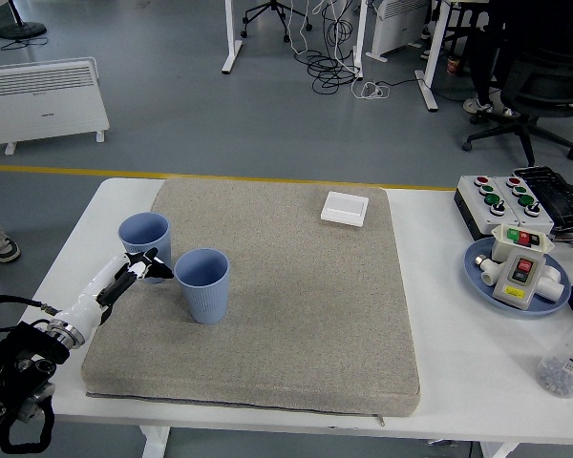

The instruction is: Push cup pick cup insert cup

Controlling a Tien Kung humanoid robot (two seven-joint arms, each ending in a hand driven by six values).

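Reaching in from the lower left, the left hand sits over the left side of the grey mat, its dark fingertips about half open and grasping nothing. The tips lie at the lower front of the rear blue cup, touching or just short of its wall; which of the two cannot be made out. That cup stands upright near the mat's left edge. The front blue cup stands upright too, just right of the fingertips and slightly nearer the camera, with a small gap between the two cups. The white forearm slants back toward the black arm at the picture's lower left corner.

Farther back on the mat, near its far edge, lies a small white square box. The white tabletop carries, off the mat on the right, a blue plate holding a switch box with red and green buttons, a black button panel behind it, and a clear bottle at the right edge.
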